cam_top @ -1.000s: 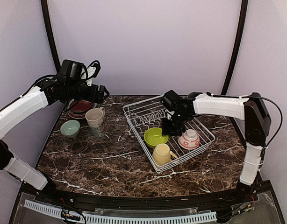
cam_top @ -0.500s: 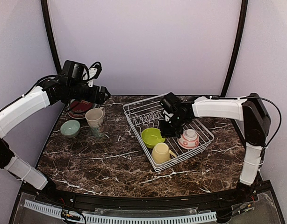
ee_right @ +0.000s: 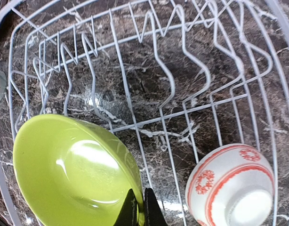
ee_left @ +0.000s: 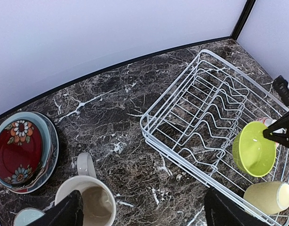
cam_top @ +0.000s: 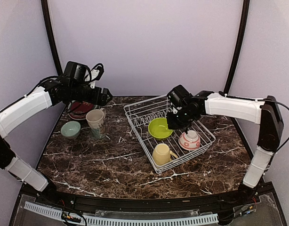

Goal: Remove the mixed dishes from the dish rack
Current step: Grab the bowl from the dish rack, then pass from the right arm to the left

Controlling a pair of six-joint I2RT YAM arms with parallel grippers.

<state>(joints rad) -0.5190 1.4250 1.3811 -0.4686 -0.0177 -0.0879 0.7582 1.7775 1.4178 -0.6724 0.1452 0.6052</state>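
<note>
Top external view: the white dish rack (cam_top: 143, 120) sits at an angle on the right half of the dark marbled table (cam_top: 111, 160). The right gripper (cam_top: 172, 125) reaches in from the far right side, its jaws pinched on the rim of the lime bowl (cam_top: 159, 128). That bowl is tilted over the middle of the rack; whether it touches the wires cannot be told. Near the right gripper, a red-patterned bowl (cam_top: 190, 139) stands upside down in the rack. A yellow mug (cam_top: 162, 154) stands upside down at the rack's near corner. The left gripper (cam_top: 105, 95) hangs over the far left of the table, well apart from the rack. Below it are a stack of plates (cam_top: 81, 109), a cream patterned mug (cam_top: 96, 123) standing upright and a teal bowl (cam_top: 70, 129). Left wrist view: the left fingers stand wide apart at the bottom edge with nothing between them, above the cream patterned mug. The top plate of the stack is red with flowers. Right wrist view: both dark fingertips are pressed together on the lime bowl's rim, one inside and one outside. The upturned red-patterned bowl lies just beside it over the rack's wires.
</note>
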